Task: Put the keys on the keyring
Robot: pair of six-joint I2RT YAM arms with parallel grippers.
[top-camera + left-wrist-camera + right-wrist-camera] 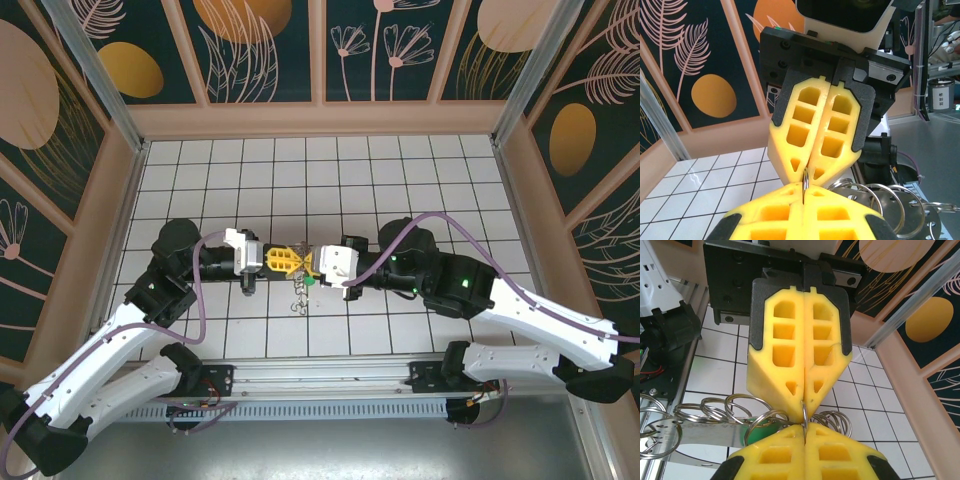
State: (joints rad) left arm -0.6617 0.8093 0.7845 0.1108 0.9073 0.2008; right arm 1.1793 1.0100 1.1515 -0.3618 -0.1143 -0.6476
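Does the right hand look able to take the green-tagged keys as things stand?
Probably yes. The right hand is shut on a thin ring, tip to tip with the left hand, and the keys hang below both.

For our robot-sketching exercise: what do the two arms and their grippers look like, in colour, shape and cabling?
The left arm and right arm have white shells, black joints and a purple cable looping along each; small green lights glow on the right one. The left gripper and right gripper have black bodies and wedge-shaped yellow fingers with hollow cells.
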